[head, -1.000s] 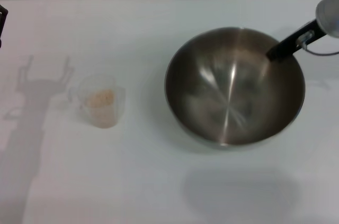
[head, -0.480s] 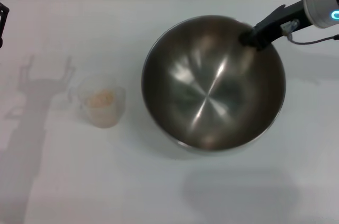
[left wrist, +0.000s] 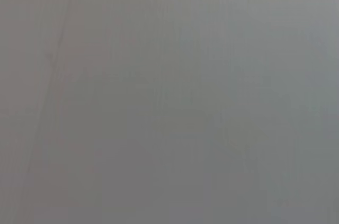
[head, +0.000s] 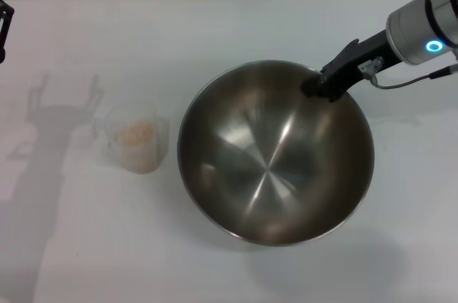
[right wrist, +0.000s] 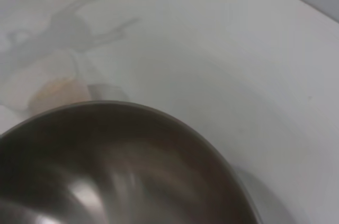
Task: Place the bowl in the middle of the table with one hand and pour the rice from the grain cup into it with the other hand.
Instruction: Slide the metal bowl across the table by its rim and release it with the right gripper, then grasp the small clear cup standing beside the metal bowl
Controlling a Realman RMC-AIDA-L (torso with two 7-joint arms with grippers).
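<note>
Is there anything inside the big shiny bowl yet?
No, it is empty. The bowl shows only bare grey metal inside. The rice sits in the little grain cup beside it.

Grain cup (head: 134, 137) on table (head: 215, 31), left of bowl (head: 275, 152).

The right arm reaches in from the far right, its black end effector (head: 320, 87) clamped on the far right rim of the large round stainless-steel bowl (head: 275, 167). The left end effector (head: 3, 22) sits parked well left of that bowl.
</note>
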